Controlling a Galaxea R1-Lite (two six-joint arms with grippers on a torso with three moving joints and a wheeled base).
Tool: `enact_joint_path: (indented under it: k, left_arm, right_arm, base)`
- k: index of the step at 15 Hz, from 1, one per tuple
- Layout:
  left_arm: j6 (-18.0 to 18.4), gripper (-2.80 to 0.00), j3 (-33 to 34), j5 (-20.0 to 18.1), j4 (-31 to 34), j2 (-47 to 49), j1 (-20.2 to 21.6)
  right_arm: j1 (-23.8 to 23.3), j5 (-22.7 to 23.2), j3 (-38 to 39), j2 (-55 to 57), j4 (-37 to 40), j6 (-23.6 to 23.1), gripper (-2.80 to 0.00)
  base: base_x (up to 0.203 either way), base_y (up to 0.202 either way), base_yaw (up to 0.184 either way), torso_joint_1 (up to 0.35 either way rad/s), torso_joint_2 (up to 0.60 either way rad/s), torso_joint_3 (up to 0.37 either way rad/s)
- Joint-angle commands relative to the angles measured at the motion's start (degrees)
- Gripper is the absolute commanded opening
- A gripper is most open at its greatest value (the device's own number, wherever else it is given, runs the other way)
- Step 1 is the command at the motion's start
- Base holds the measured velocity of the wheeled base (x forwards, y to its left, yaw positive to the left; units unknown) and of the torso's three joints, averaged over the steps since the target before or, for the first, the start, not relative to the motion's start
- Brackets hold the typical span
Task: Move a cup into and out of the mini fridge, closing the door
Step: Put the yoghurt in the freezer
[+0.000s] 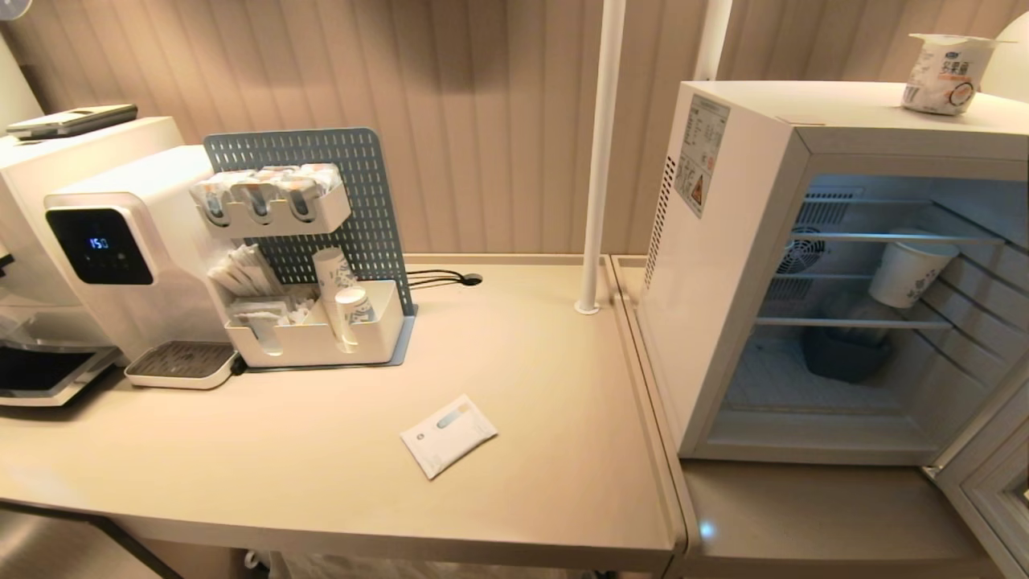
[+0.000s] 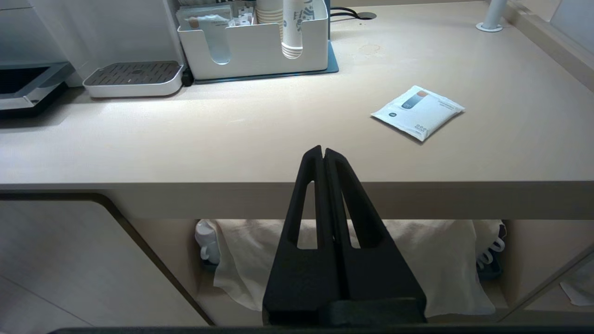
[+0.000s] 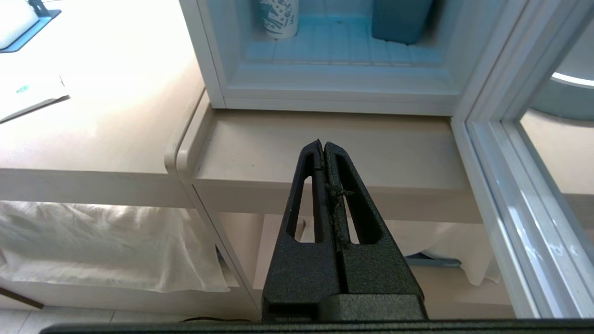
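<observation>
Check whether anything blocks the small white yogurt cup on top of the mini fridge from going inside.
Nothing visible does. The small white yogurt cup stands on the boxy white mini fridge, whose white-framed glass door is swung open. A patterned paper cup fills part of the middle wire shelf; space remains beside it.

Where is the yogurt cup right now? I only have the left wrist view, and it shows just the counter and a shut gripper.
Observer: In the head view, the cup stands on top of the mini fridge.
Operator: Is the fridge closed?
Observer: No, the door is swung wide open, on the robot's right side.
Operator: And the other arm?
Observer: The right gripper is shut and empty, hanging low in front of the ledge below the open fridge.
</observation>
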State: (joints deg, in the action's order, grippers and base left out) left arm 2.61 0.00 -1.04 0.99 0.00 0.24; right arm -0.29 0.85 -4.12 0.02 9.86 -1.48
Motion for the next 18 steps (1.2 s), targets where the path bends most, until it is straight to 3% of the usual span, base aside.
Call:
enact_joint_path:
  k: [1,18]
  left_arm:
    - [0.03,-2.80,0.00,-0.02,0.06,0.09,0.02]
    - [0.12,-2.80,0.00,0.95,-0.11,0.09,0.02]
  right_arm:
    - [0.03,0.03,-0.02,-0.02,0.12,-0.02,-2.80]
    - [0.03,0.03,-0.02,-0.02,0.21,-0.02,-2.80]
  base:
    - [0.000,0.000,0.000,0.000,0.00,0.000]
    - [0.000,0.000,0.000,0.000,0.00,0.000]
